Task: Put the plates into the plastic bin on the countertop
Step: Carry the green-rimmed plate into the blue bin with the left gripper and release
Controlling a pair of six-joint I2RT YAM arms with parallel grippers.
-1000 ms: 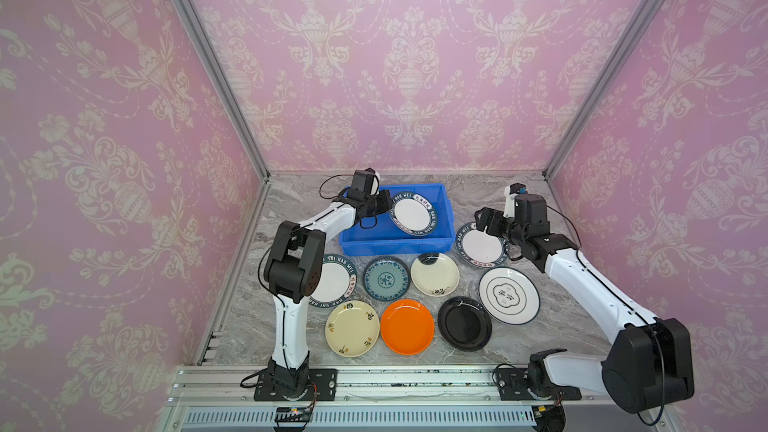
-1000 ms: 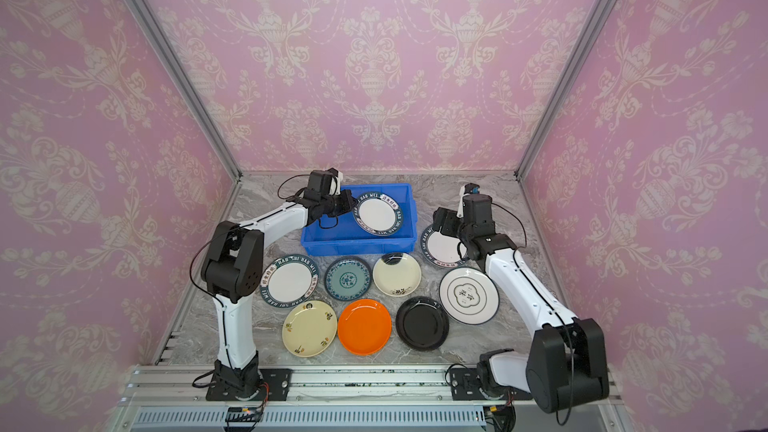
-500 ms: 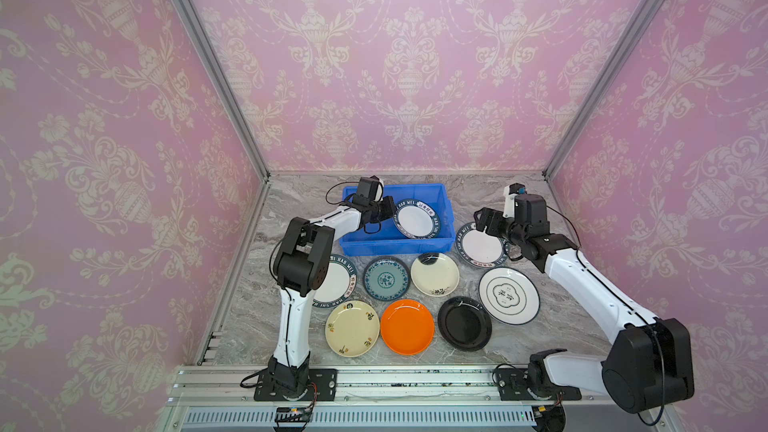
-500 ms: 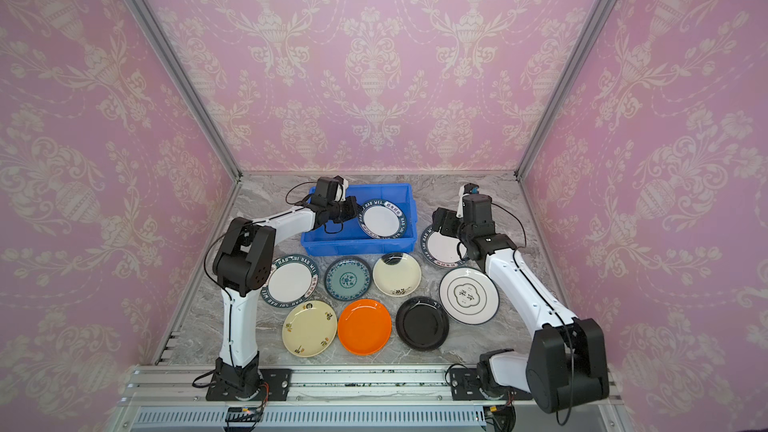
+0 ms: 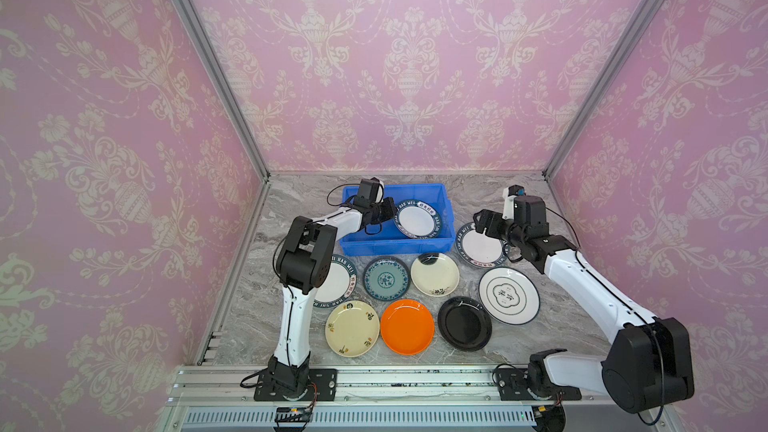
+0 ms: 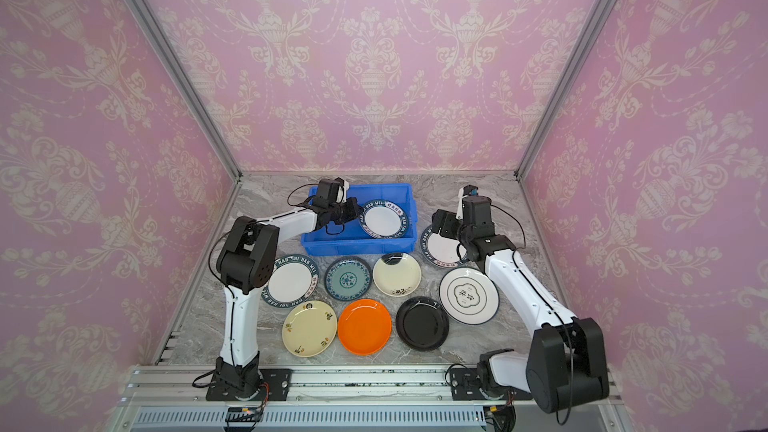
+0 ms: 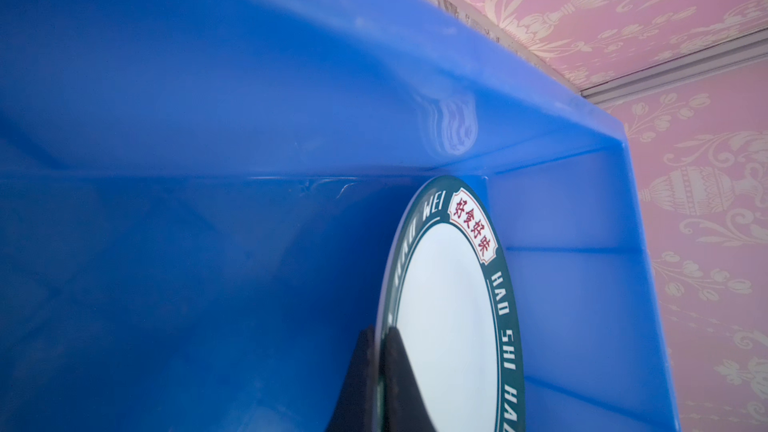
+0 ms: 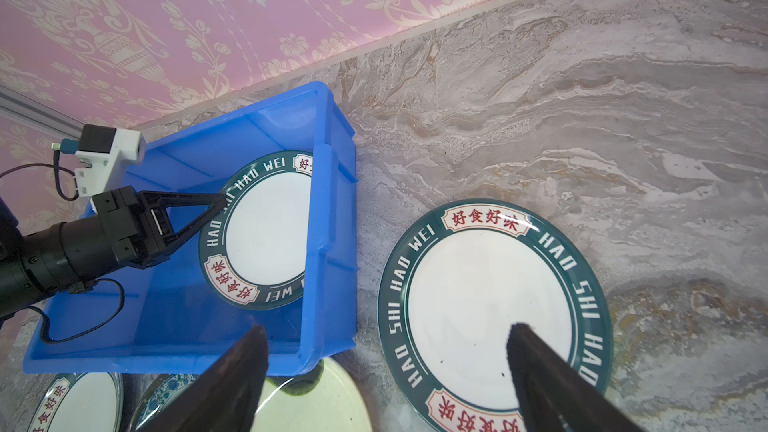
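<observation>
1. While clamped shut on the rim of a lettered white plate (image 5: 417,220), the left gripper (image 8: 220,201) holds it tilted inside the blue plastic bin (image 5: 395,245).
2. Right gripper (image 8: 386,330): jaws wide apart, empty, above a second lettered plate (image 5: 480,245) on the marble countertop (image 5: 245,317), just beside the bin.
3. Seven other plates (image 5: 407,327) lie flat before the bin.

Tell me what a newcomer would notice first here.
The blue bin at the back of the marble countertop, with the left claw shut on the rim of a lettered plate inside it. In front lie more plates, the orange plate loudest. The right claw hangs open over a second lettered plate beside the bin.
</observation>
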